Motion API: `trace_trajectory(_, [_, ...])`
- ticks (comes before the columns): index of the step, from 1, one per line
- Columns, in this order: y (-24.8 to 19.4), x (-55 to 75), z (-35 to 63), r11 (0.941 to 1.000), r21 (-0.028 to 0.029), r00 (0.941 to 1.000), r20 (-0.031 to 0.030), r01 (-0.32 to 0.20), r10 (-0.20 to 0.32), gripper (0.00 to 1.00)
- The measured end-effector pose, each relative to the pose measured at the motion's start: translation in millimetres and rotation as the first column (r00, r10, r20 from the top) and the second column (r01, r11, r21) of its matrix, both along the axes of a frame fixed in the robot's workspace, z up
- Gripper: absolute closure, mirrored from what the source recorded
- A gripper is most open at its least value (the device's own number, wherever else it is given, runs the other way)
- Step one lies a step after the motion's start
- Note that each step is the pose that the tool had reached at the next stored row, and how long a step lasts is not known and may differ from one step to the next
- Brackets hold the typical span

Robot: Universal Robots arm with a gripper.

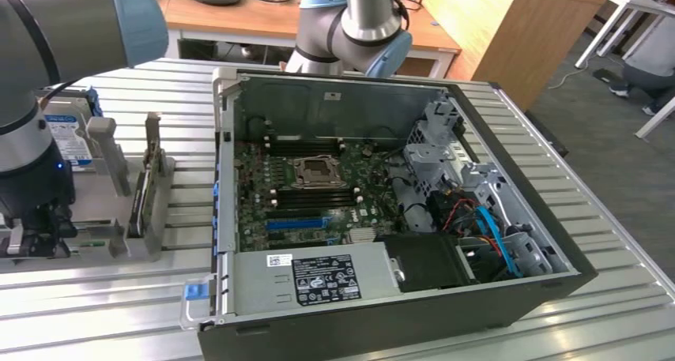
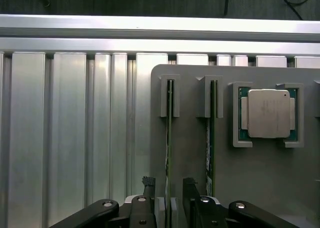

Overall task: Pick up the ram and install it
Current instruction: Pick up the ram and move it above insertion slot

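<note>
You have the ribbed metal counter [image 1: 617, 242] carrying the open computer case [image 1: 316, 100]; beside the case, on the exterior view's left, sits a grey holder plate [image 2: 280, 183] with slots. In the wrist view the ram [image 2: 169, 138] stands on its edge in one slot; a second stick [image 2: 210, 133] stands in the slot just beside it, and the square processor [image 2: 268, 113] lies in its own pocket further along.

The hand [image 2: 169, 184] is spread and stands astride the ram; its fingers [image 2: 148, 188] are on either side of the board and, as far as I can see, they do not press it.

I judge the ram to be light, thin and stiff, but brittle; it will not forgive bending or twisting. Its flat faces look smooth, so it may slip in a weak grip. You do best to hold it by the two flat faces near the upper edge, around the middle of its length, and away from the contact edge in the slot.
</note>
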State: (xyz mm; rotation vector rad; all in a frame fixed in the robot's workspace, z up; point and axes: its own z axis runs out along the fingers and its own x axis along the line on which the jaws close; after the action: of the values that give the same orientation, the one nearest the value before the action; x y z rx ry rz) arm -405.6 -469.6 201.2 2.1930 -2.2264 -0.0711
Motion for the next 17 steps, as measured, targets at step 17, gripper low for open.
trace_trajectory(17, [0.0, 0.7, 0.0, 1.0000, -0.0001, 1.0000, -0.0001, 0.000, 0.000, 0.73])
